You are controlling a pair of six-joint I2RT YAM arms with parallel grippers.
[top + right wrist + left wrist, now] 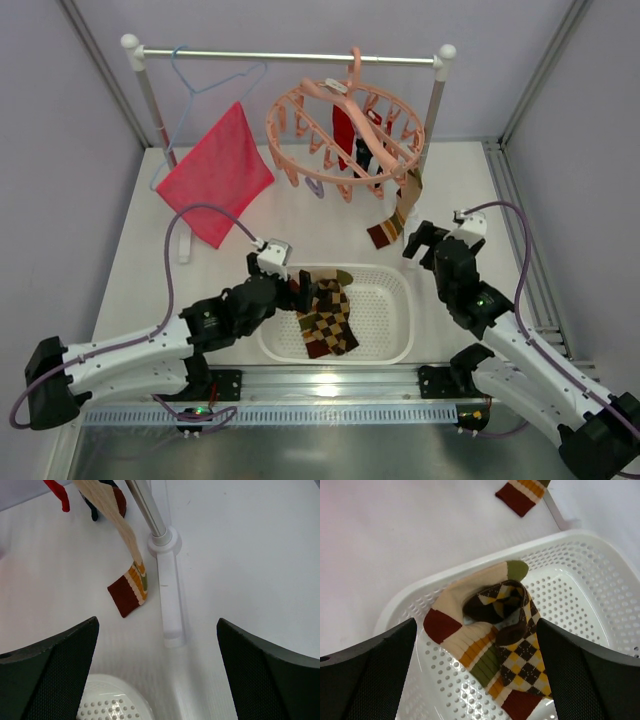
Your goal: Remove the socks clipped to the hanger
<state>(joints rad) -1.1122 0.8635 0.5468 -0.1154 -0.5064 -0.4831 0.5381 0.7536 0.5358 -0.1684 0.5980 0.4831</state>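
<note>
Brown argyle knit sock point(335, 325) is laid in white perforated plastic basket point(402, 300); left gripper point(303, 290) is held spread, empty, above it; beyond basket, tan striped sock point(398, 208) is clipped to round salmon-pink plastic ring hanger point(290, 140); right gripper point(427, 242), fingers apart, should be closed low on it, then pulled down.

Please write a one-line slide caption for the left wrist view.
Open left tool above an argyle sock and a striped sock lying in the white basket.
</note>
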